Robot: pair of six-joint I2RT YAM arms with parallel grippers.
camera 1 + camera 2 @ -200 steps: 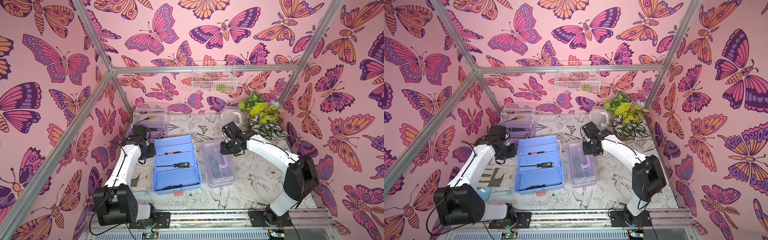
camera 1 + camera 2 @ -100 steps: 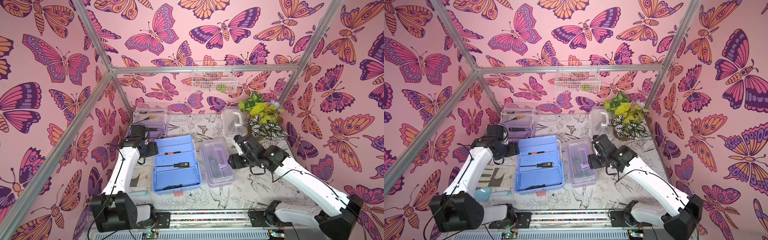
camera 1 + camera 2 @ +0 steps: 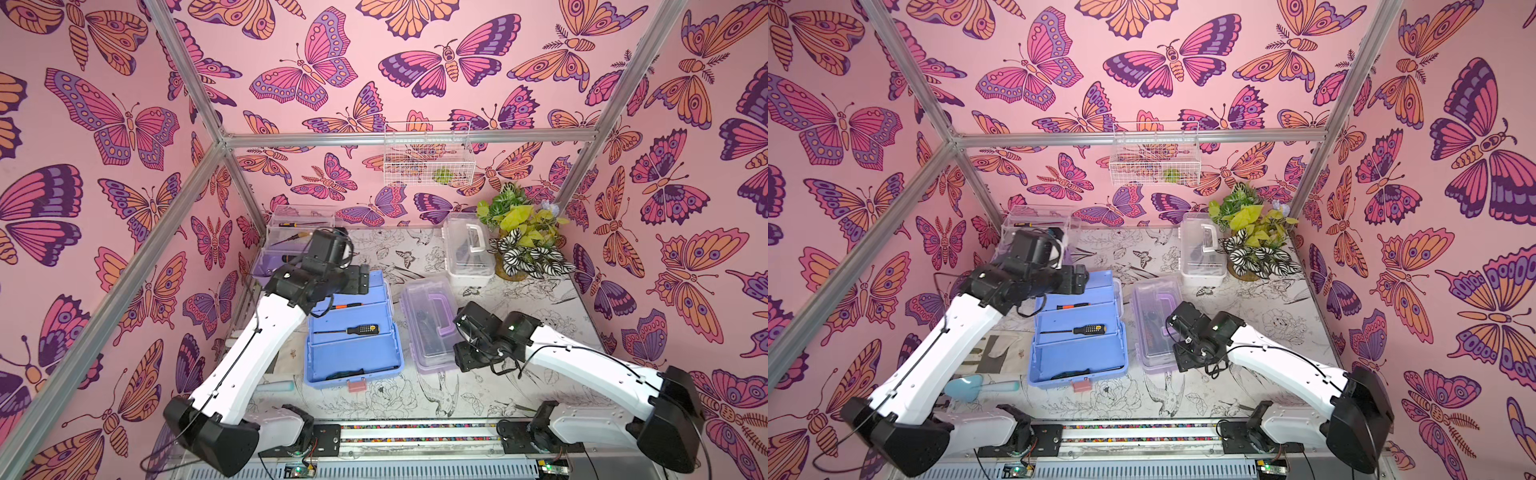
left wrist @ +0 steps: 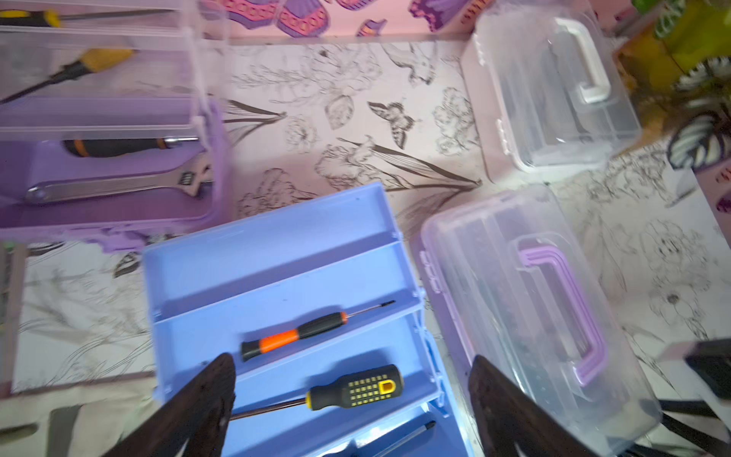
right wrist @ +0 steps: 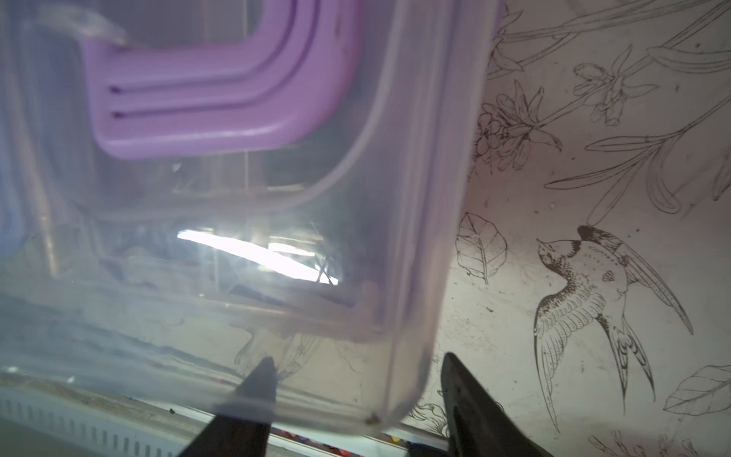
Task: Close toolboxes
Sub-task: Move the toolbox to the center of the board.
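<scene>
Left claw (image 4: 352,362), spread wide, hangs over the far end of the open blue box (image 3: 353,357), whose long axis runs away from me, while my right claw (image 5: 358,358), half-spread, straddles the near corner of the shut lilac box (image 5: 237,237).

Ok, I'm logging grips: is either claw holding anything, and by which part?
Left claw open, holding nothing. Right claw straddles a corner of the nearer lilac toolbox; a grip cannot be told.

Plastic and metal
The blue toolbox (image 4: 277,253) is smooth matt plastic; the lilac toolbox (image 5: 197,198) has a glossy clear lid, perhaps scuffed; the wrench (image 4: 114,189) is shiny metal.
</scene>
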